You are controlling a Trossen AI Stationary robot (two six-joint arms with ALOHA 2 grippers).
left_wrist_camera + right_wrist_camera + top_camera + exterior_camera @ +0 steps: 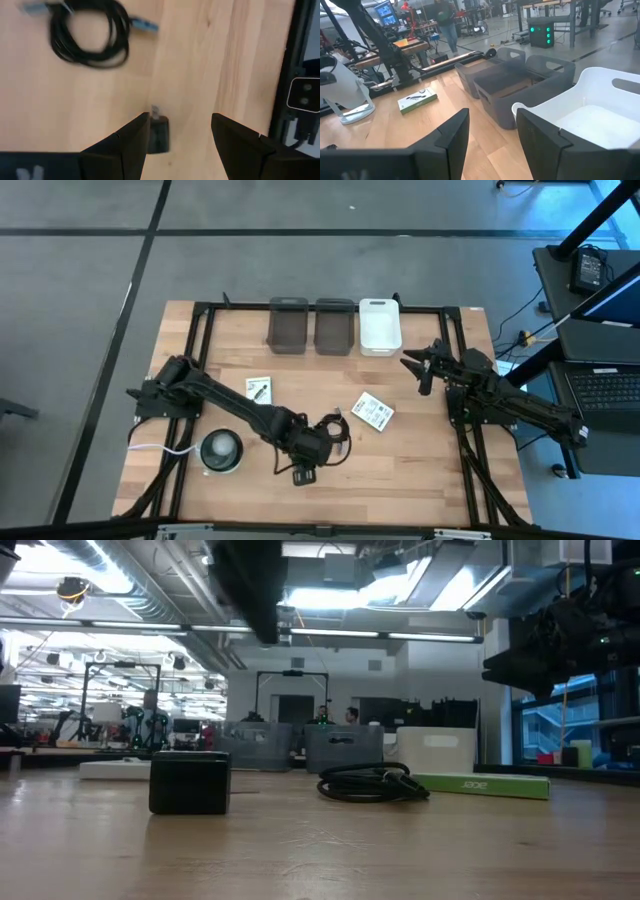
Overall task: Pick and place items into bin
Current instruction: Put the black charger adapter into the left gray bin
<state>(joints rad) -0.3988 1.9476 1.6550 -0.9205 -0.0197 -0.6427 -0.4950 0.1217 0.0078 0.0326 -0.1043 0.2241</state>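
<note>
The left gripper [180, 132], fingers apart, hovers off-centre above the black block [159, 135]; closing may push it away.

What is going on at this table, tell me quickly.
The left hand is open and low over the tiny black block near the table's front, with the coiled black cable just beyond it. Nothing is held. Two white packets lie on the wood. The right hand waits, open, near the white bin, beside two grey bins.
</note>
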